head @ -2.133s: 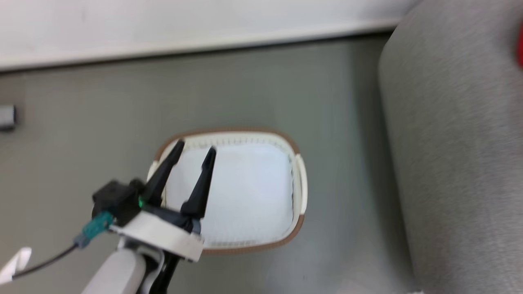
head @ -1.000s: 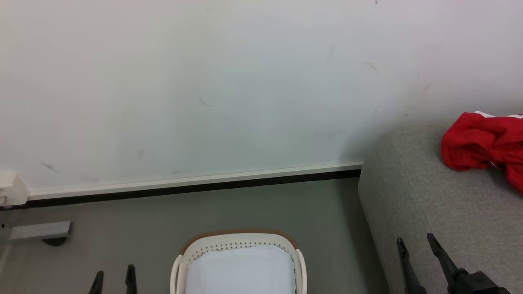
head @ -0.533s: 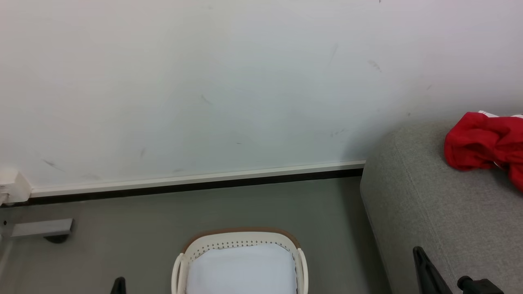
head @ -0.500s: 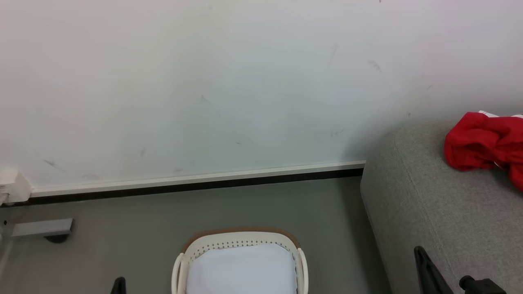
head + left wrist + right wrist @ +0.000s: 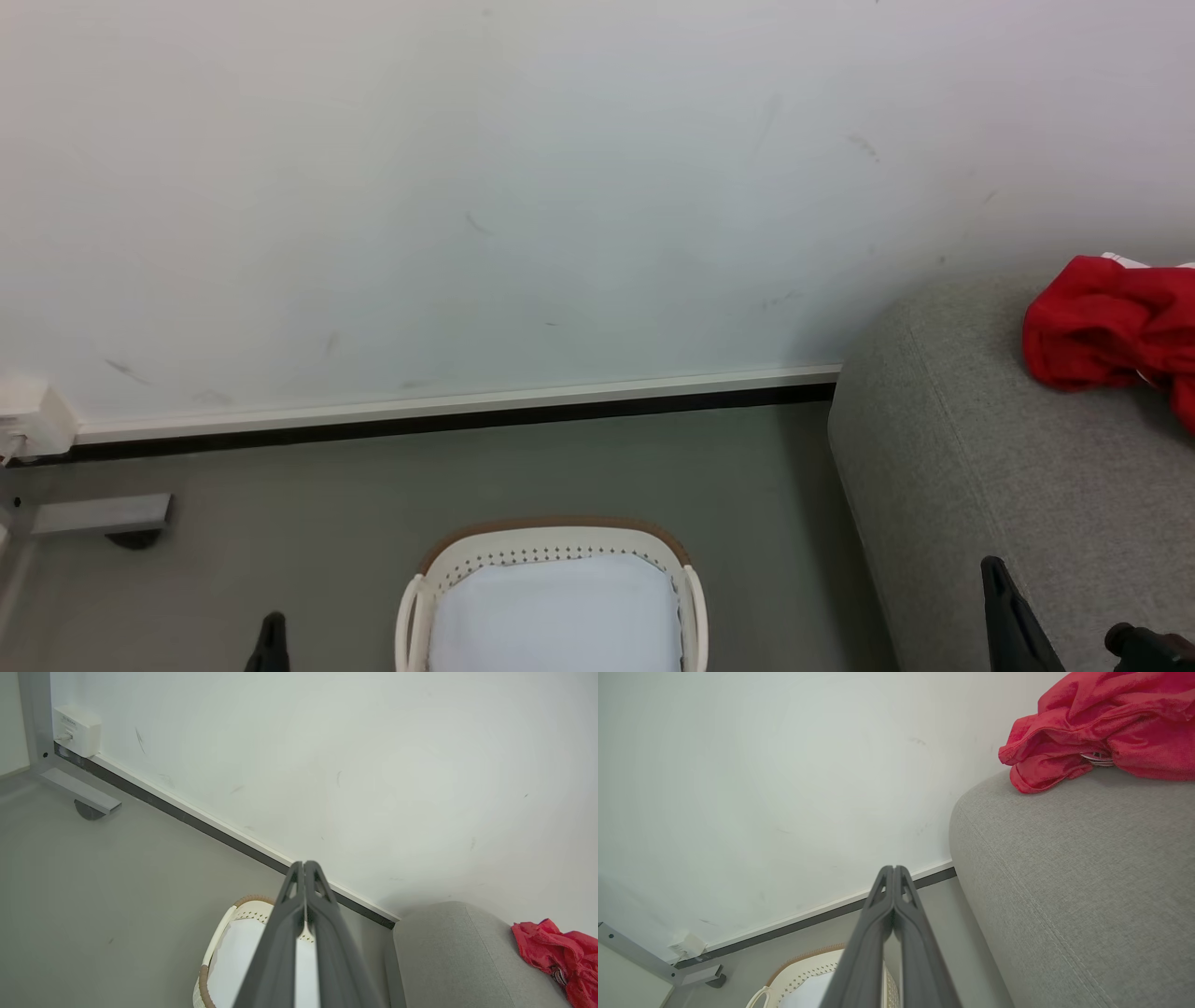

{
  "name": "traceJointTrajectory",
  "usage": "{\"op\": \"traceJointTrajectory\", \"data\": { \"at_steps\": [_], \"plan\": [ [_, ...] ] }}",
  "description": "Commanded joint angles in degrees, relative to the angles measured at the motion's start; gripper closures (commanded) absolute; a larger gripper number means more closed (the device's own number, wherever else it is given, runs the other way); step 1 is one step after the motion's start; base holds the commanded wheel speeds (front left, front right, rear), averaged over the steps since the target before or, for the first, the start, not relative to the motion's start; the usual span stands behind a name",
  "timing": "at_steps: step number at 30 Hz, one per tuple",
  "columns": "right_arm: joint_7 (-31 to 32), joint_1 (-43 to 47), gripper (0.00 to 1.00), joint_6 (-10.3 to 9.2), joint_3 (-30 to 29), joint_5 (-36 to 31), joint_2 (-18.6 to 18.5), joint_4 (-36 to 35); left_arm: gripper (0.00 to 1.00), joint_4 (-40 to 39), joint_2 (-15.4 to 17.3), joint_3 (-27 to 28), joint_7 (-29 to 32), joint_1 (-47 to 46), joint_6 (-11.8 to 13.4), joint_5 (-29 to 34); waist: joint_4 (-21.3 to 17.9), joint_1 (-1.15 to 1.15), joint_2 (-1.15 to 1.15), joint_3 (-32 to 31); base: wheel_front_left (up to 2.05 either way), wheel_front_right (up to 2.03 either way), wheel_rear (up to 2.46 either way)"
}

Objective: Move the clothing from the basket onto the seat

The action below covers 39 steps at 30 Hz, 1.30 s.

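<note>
Left fingers (image 5: 280, 938) and right fingers (image 5: 871, 938) are both pinched shut on nothing, and the clothing (image 5: 1111, 327) lies bunched on the seat (image 5: 980, 467) off to the right, closer to the right pair, while the basket (image 5: 551, 544) on the floor (image 5: 373, 485) dead ahead looks emptied out already.

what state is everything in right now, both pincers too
basket: upright on the floor, no clothing in the part that shows
clothing: crumpled heap lying on the seat
seat: carrying the clothing on top
left pincer: shut, holding nothing
right pincer: shut, holding nothing
</note>
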Motion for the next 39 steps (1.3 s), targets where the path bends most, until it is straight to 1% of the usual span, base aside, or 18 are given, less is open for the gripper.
{"op": "traceJointTrajectory", "data": {
  "at_steps": [1, 20, 39],
  "plan": [
    [0.6, -1.8, 1.0, -0.02, -0.6, 2.9, -0.4, -1.2, 1.0, -0.6, 0.4, 0.3, 0.6, -1.6, -0.3, -2.7, 0.1, 0.0, 0.0, 0.0, 0.0, 0.0, 0.0],
    [4.5, -2.8, 1.0, -0.05, -2.4, 19.0, -0.7, -2.1, 1.0, -0.1, 0.3, 0.6, 4.7, -4.4, -0.9, -17.5, 0.6, 0.0, 0.0, 0.4, 0.0, 0.0, 0.0],
    [7.7, -3.5, 1.0, -0.07, -4.0, 31.4, -0.9, -2.8, 1.0, 0.2, 0.2, 0.9, 7.9, -6.5, -1.4, -29.0, 1.2, 0.0, 0.0, 0.7, 0.0, 0.0, 0.0]
  ]
}}
